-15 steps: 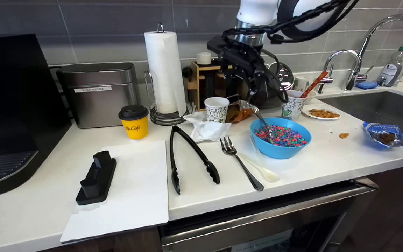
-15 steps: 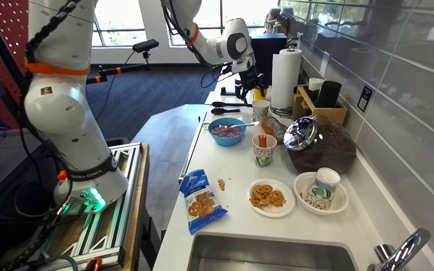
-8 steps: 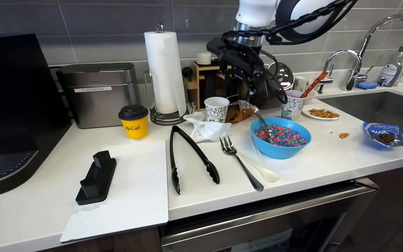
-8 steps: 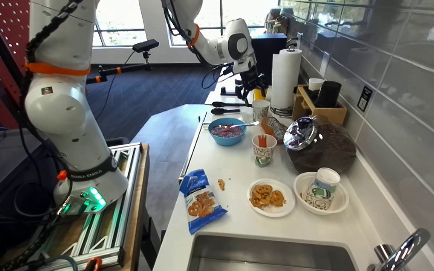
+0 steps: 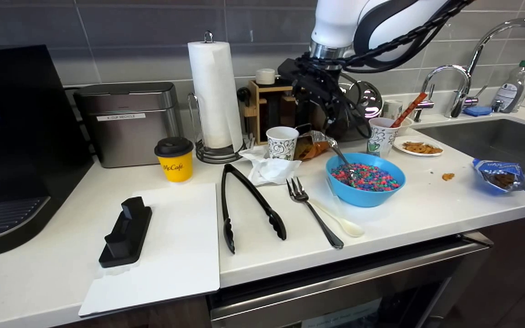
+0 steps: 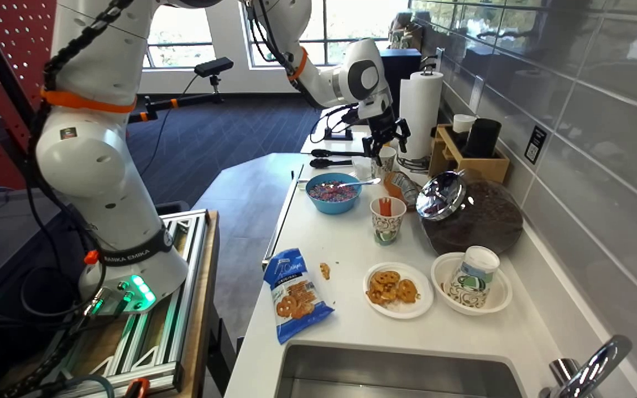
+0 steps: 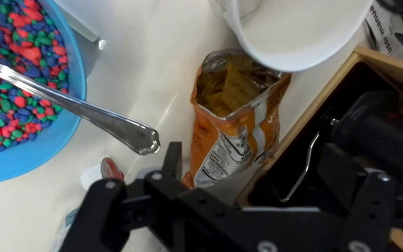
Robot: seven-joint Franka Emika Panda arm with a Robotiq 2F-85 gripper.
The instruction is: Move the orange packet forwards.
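In an exterior view the orange packet (image 5: 312,147) lay on the counter (image 5: 426,200), just right of the patterned cup (image 5: 282,146) and far-left of the blue bowl (image 5: 363,198). The gripper (image 7: 257,160) hung higher and apart, jaws wide, holding nothing. The packet would likely handle light, soft and slippery (its chips (image 7: 238,85) perhaps brittle, its mouth open), best pinched gently across its sides.

Wrist view – close, downward, ext. views farther, all incl. bowl (image 5: 365,198)

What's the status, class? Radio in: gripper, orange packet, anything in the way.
Gripper open, empty. Orange packet ungripped, mouth open. Paper cup close beside it, possibly in the way.
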